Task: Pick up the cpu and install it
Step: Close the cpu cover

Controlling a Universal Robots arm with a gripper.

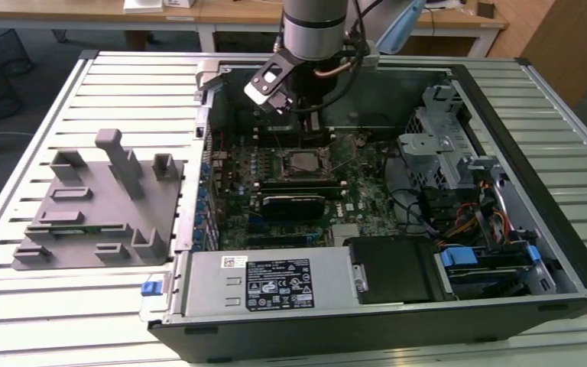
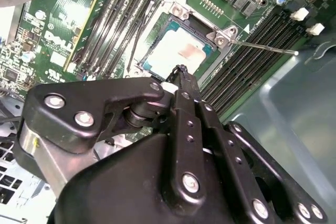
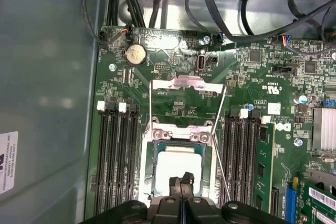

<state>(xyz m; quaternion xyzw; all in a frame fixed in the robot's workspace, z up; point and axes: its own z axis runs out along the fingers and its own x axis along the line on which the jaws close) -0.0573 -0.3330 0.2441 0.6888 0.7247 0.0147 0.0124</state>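
Note:
The cpu (image 3: 176, 165), a pale silvery square, lies inside the open black socket frame (image 3: 148, 157) on the green motherboard (image 3: 173, 108). In the second wrist view the cpu (image 2: 176, 51) shows a faint pinkish patch on its top. My gripper (image 3: 181, 183) is shut, with its black fingertips pressed together and nothing between them, just over the cpu's near edge. I cannot tell whether the gripper (image 2: 181, 70) touches the chip. In the exterior view the gripper (image 1: 307, 122) hangs over the board a little behind the cpu (image 1: 302, 162).
The socket's metal load plate (image 3: 186, 85) is folded back and its thin lever (image 3: 220, 145) stands free beside the socket. Memory slots (image 3: 116, 156) flank it. The computer case (image 1: 538, 115) walls in the board. A grey tray (image 1: 89, 222) with upright blocks sits at the exterior view's left.

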